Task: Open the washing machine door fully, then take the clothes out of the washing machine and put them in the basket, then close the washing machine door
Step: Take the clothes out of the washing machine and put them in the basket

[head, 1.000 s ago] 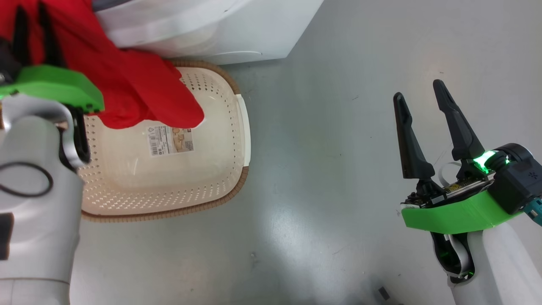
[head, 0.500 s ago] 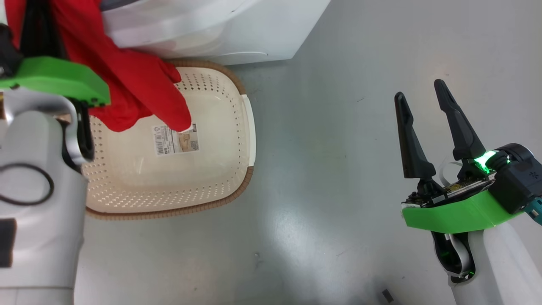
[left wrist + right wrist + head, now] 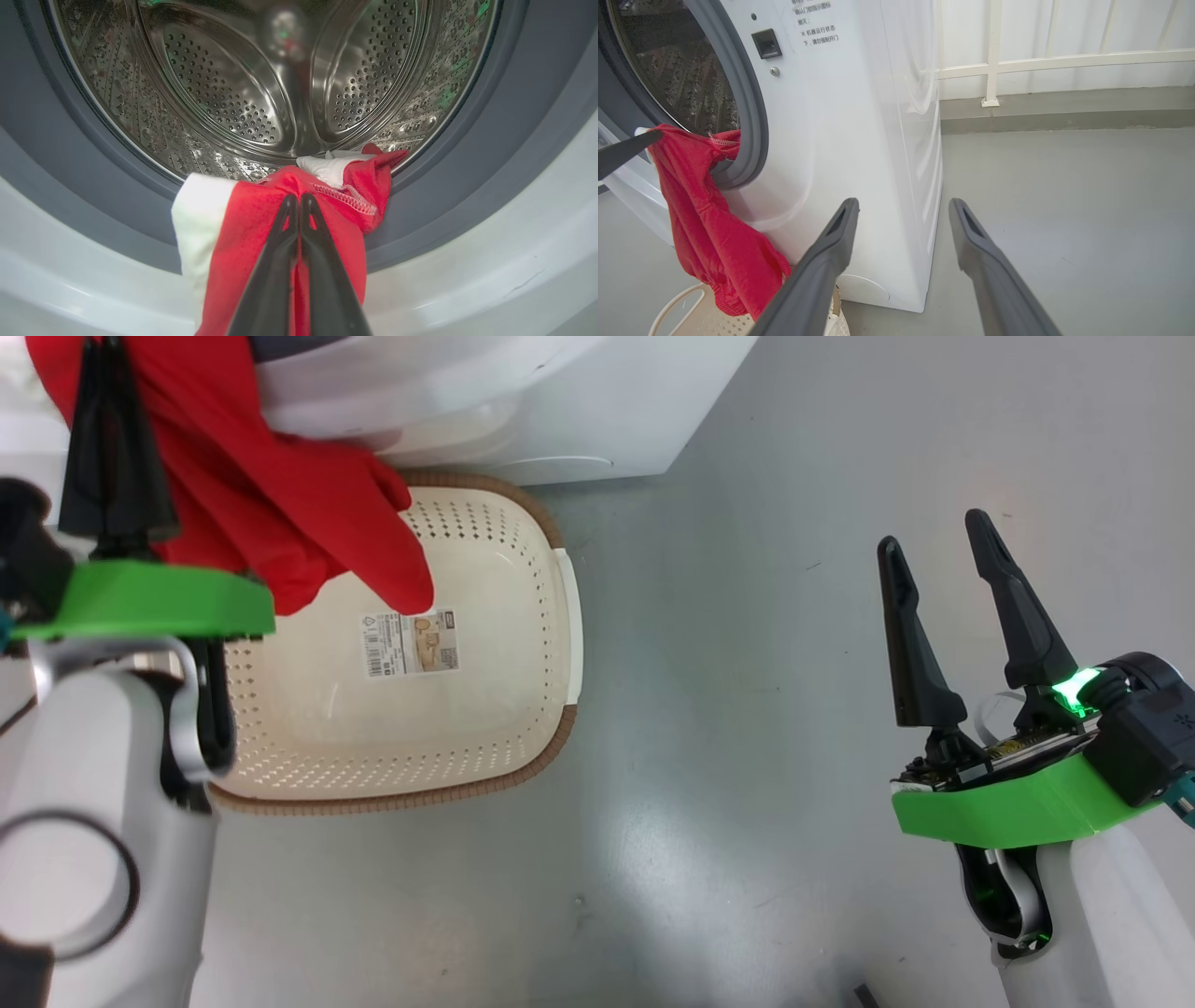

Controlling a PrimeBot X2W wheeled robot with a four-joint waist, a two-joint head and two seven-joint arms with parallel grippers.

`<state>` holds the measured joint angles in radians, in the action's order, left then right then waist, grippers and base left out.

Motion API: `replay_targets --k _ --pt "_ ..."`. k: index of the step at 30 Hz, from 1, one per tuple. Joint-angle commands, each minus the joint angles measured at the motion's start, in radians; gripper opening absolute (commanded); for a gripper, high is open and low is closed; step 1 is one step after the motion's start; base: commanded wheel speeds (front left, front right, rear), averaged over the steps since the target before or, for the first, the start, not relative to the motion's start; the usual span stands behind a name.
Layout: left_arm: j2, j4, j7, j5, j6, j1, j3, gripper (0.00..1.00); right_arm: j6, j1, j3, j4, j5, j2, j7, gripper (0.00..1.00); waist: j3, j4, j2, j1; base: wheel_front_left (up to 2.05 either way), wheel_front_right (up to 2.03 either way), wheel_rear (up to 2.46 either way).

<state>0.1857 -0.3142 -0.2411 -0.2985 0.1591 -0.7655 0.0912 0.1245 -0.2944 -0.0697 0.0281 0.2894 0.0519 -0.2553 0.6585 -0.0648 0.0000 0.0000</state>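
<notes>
I've got L hand [image 3: 103, 355] upper left, clamped on the clothes [image 3: 280, 513] hanging over basket [image 3: 558, 739]; R hand [image 3: 932, 529] lower right, fingers apart, empty.

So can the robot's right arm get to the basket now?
Probably yes. Just bare floor lies between the open right gripper and the basket; the red clothes hang over its other side.
</notes>
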Motion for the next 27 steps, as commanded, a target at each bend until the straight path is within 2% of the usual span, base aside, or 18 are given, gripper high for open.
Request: replay_targets --k 1,16,20,27 --pt "0.045 0.067 0.008 0.016 0.010 0.039 -0.026 0.00 0.006 0.023 -0.014 0.025 -0.006 -0.002 -0.006 1.00 -0.002 0.002 0.0000 0.0000 0.00 0.00 0.00" --pt "0.050 0.448 0.124 0.034 0.077 0.274 -0.002 0.00 0.006 0.032 -0.012 0.029 -0.009 -0.002 -0.006 1.00 -0.012 0.013 0.0000 0.0000 0.00 0.00 0.00" --pt "0.047 0.440 0.157 0.022 0.077 0.309 0.011 0.00 0.006 0.030 -0.016 0.029 -0.008 -0.002 -0.006 1.00 -0.009 0.016 0.0000 0.0000 0.00 0.00 0.00" --pt "0.053 0.319 0.227 -0.015 0.043 0.287 0.033 0.00 0.006 0.021 -0.023 0.031 -0.005 -0.002 -0.006 1.00 0.001 0.010 0.0000 0.0000 0.00 0.00 0.00"
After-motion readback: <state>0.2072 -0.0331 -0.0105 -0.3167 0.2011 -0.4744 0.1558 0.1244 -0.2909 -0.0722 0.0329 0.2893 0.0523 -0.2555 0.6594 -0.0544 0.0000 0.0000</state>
